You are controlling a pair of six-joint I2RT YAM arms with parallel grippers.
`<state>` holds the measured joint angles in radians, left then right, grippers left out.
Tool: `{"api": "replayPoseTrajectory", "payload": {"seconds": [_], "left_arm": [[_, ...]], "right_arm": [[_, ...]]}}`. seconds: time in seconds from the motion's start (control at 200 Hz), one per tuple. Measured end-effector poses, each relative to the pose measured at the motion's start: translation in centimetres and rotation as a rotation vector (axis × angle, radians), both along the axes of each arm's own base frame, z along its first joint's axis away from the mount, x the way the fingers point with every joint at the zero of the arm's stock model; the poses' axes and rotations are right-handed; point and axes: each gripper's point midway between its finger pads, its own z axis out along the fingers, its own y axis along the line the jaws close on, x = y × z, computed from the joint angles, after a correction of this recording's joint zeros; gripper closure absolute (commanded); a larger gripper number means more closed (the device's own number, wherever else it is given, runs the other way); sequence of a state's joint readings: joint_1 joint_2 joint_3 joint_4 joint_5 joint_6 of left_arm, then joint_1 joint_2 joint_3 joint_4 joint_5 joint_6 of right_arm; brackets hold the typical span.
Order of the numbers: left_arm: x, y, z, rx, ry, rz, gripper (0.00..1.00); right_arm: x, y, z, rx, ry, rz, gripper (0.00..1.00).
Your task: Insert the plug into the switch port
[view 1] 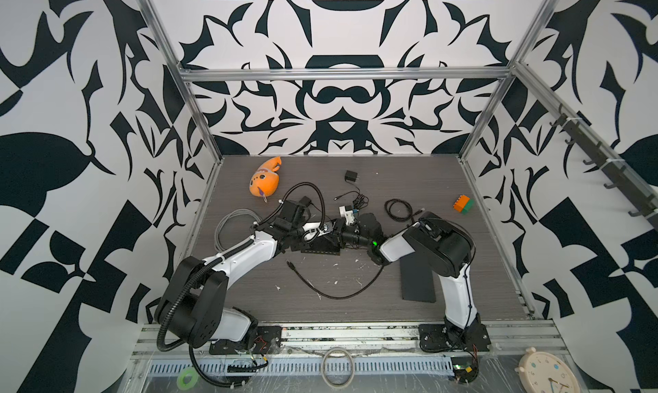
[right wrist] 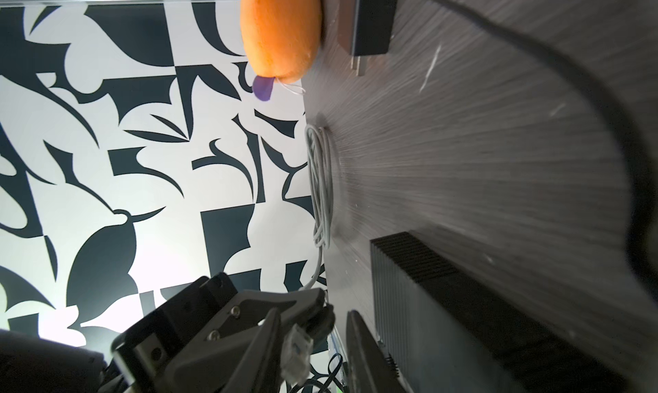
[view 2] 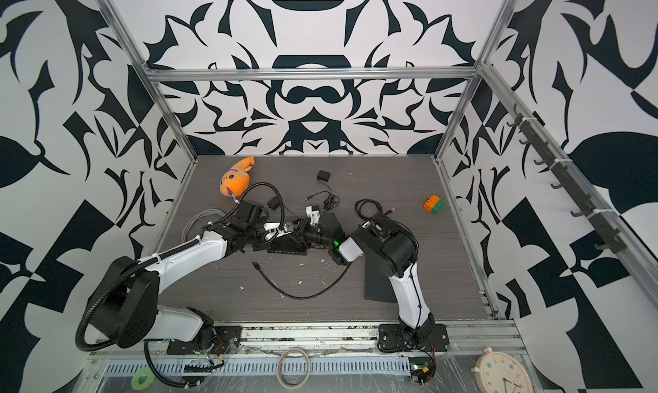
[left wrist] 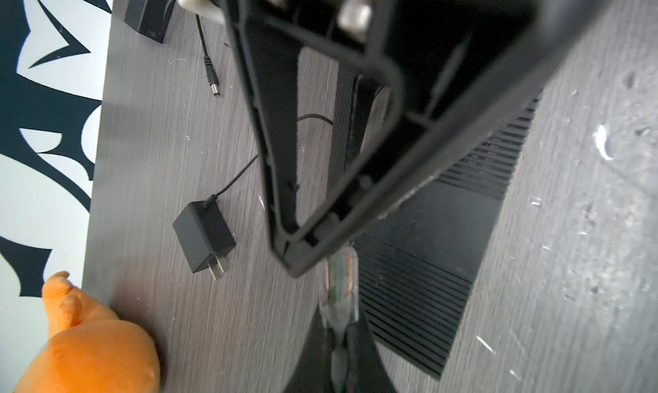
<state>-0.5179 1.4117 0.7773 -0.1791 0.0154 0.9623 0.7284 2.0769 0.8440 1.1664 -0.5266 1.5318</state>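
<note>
Left gripper [left wrist: 340, 321] clamps the clear plug [left wrist: 338, 284] nose-out beside the switch [left wrist: 427, 266], likely for insertion; right gripper [view 1: 344, 227] alongside, claw partly open.

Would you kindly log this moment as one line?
left gripper shut on plug | right gripper partly open | plug near switch, not inserted

This is a robotics lab test cell. Around the grey table [view 1: 374, 309] stands an aluminium frame [view 1: 341, 75] with black-and-white patterned walls [view 1: 341, 27]. At the front edge of the table a left arm [view 1: 245, 254] and a right arm [view 1: 457, 295] are mounted on a metal rail [view 1: 356, 334].
</note>
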Motion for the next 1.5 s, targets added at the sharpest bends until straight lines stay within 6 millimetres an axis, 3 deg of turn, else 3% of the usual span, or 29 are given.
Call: {"api": "replayPoseTrajectory", "payload": {"seconds": [0.325,0.7,0.775,0.865,0.925,1.21,1.5], "left_arm": [[0.1,0.0,0.3,-0.002,-0.011,0.003,0.93],[0.3,0.1,0.3,0.001,-0.019,0.008,0.93],[0.3,0.1,0.3,0.001,-0.019,0.009,0.87],[0.3,0.1,0.3,-0.008,-0.011,0.022,0.73],[0.2,0.2,0.3,-0.016,-0.002,0.027,0.70],[-0.5,1.3,0.5,-0.098,0.132,0.051,0.70],[-1.2,0.8,0.9,-0.178,0.203,0.042,0.74]], "right_arm": [[-0.5,0.5,0.8,0.011,-0.018,0.017,0.72],[-1.1,1.0,0.7,0.001,-0.021,0.042,0.92],[-1.1,1.0,0.7,0.000,-0.024,0.043,0.94],[-1.1,1.0,0.6,-0.006,-0.028,0.048,0.95],[-1.2,1.0,0.5,-0.015,-0.031,0.053,0.95],[-1.5,0.9,2.3,-0.018,-0.089,0.076,0.96],[-1.8,0.8,1.8,-0.045,-0.097,0.094,0.97]]}}
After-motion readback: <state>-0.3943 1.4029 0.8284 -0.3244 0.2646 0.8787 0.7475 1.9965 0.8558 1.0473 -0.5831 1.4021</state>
